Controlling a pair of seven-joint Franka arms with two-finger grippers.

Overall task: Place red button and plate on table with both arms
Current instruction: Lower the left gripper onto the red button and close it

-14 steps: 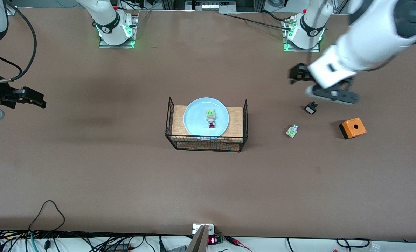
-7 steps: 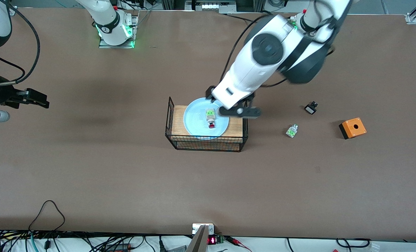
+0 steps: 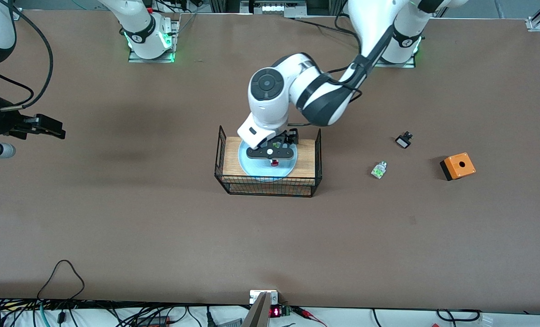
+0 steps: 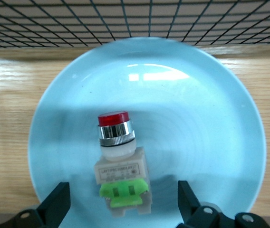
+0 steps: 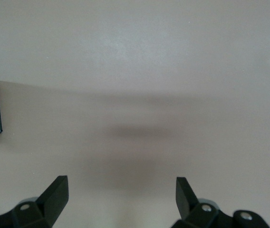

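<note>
The left gripper [image 3: 274,152] hangs just above the plate [image 3: 252,167] with its jaws spread wide, one black finger [image 4: 55,205] on either side of the red button [image 4: 118,164] and neither touching it. The button lies on its side in the middle of the plate, red cap toward the front camera, green block toward the robots' bases (the chrome collar under the cap catches the light). The pale blue plate sits on the wooden top of the black wire rack [image 3: 268,187], which stands near the middle of the table [image 3: 161,227]. Toward the left arm's end lie three loose parts, well apart from the rack: a green-and-white part [image 3: 378,170], a small black part [image 3: 403,140] farther from the front camera, and an orange box with a hole [image 3: 457,166] closest to that end. The right gripper [image 3: 54,131] waits over bare tabletop near the right arm's end, its jaws apart too and holding nothing.
</note>
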